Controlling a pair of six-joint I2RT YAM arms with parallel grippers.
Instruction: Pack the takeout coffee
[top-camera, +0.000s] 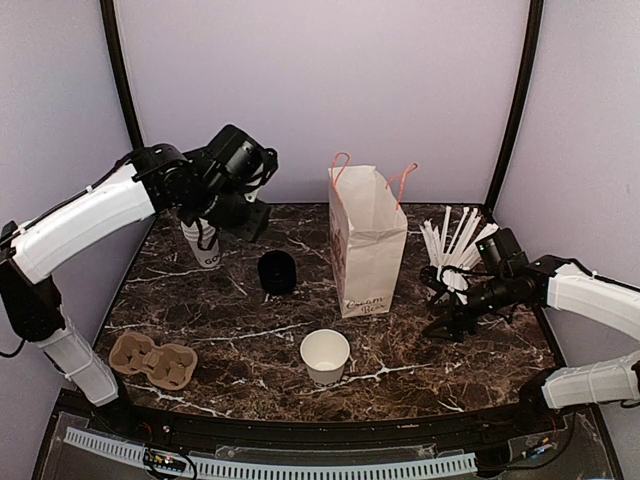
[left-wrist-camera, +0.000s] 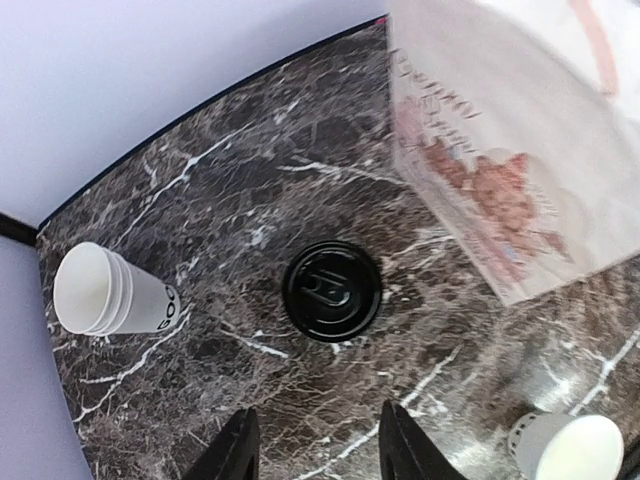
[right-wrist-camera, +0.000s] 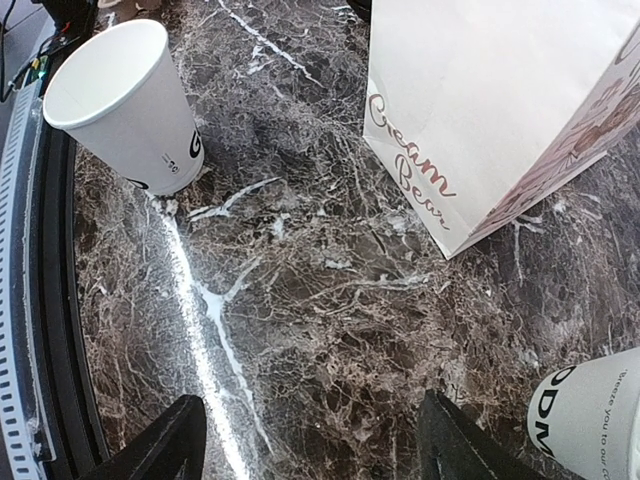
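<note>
No cup with a black lid shows, so the takeout coffee as named is out of view. A lidless white paper cup (top-camera: 325, 356) (right-wrist-camera: 125, 100) (left-wrist-camera: 570, 445) with dark lettering stands near the front, in front of the white paper bag (top-camera: 367, 240) (left-wrist-camera: 500, 150) (right-wrist-camera: 500, 100). A black stack of lids (top-camera: 277, 272) (left-wrist-camera: 332, 290) sits left of the bag. My left gripper (top-camera: 240, 215) (left-wrist-camera: 315, 420) hangs open and empty, high over the table just short of the lids. My right gripper (top-camera: 445, 325) (right-wrist-camera: 308, 420) is open and empty, low over bare marble right of the bag.
Nested white cups (top-camera: 203, 243) (left-wrist-camera: 105, 295) stand at the back left under the left arm. A brown cardboard cup carrier (top-camera: 152, 360) lies at the front left. A white cup of straws (top-camera: 455, 250) (right-wrist-camera: 590, 420) stands close behind the right gripper.
</note>
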